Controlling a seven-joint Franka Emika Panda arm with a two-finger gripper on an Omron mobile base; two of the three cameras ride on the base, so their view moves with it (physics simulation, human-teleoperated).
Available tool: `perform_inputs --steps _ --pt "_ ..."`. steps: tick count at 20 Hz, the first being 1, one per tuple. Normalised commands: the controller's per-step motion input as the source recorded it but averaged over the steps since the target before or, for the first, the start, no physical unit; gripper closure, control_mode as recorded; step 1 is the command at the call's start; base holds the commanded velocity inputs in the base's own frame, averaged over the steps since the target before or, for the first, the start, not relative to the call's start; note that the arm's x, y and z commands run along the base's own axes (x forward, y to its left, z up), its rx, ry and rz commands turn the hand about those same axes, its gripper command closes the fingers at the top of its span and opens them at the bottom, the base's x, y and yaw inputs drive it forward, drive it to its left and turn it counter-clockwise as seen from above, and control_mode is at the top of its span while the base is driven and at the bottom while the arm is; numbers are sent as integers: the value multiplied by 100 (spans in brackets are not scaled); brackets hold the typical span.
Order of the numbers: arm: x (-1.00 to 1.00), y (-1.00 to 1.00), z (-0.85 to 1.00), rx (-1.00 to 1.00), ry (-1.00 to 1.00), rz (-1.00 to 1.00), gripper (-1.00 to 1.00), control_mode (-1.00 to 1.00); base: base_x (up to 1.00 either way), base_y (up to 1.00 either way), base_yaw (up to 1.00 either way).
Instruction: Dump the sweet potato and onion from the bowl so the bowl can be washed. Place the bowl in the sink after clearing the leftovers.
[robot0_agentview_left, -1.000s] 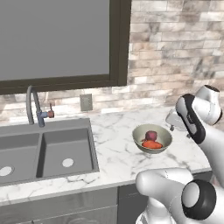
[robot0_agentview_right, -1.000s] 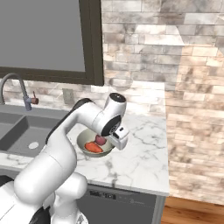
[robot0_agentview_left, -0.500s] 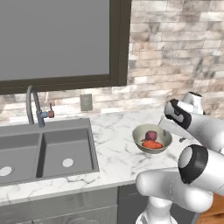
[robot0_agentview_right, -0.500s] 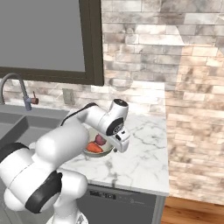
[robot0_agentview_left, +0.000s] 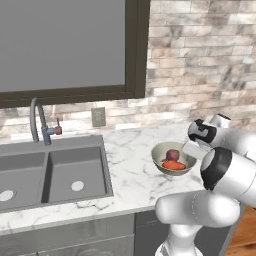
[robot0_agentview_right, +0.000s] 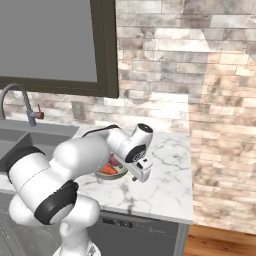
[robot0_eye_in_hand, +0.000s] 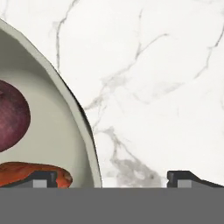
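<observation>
The bowl (robot0_eye_in_hand: 65, 118) sits on the white marble counter (robot0_eye_in_hand: 153, 78), and its thin rim passes between the two tips of the claw (robot0_eye_in_hand: 111, 177), which stand spread wide and pinch nothing. In the hand view one tip lies over the bowl's cream inside and the other over bare marble outside the rim. The sweet potato (robot0_eye_in_hand: 30, 173) lies in the bowl just beside the inner tip, partly behind it; whether they touch cannot be told. The onion (robot0_eye_in_hand: 11, 116) rests deeper in the bowl, beyond the sweet potato from the claw and just next to it.

From the left base view the bowl (robot0_agentview_left: 172, 159) holds both vegetables, the onion (robot0_agentview_left: 172, 154) behind the sweet potato (robot0_agentview_left: 174, 165), with the robot's hand close against the bowl's right side. The sink (robot0_agentview_left: 50, 172) lies well away from the claw, across the counter on the bowl's far side, with its curved faucet (robot0_agentview_left: 39, 120) at the back.
</observation>
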Motion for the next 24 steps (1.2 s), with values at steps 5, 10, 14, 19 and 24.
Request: perform_inputs --steps 5,10,14,19,24 --pt "20 7 -18 6 -2 0 -100 -100 0 0 0" --pt "28 6 -16 6 -2 0 100 -100 0 0 0" --pt "0 0 0 0 0 0 100 -100 0 0 0" --pt "0 0 0 0 0 0 100 -100 0 0 0" --pt "-8 0 5 0 -12 0 100 -100 0 0 0"
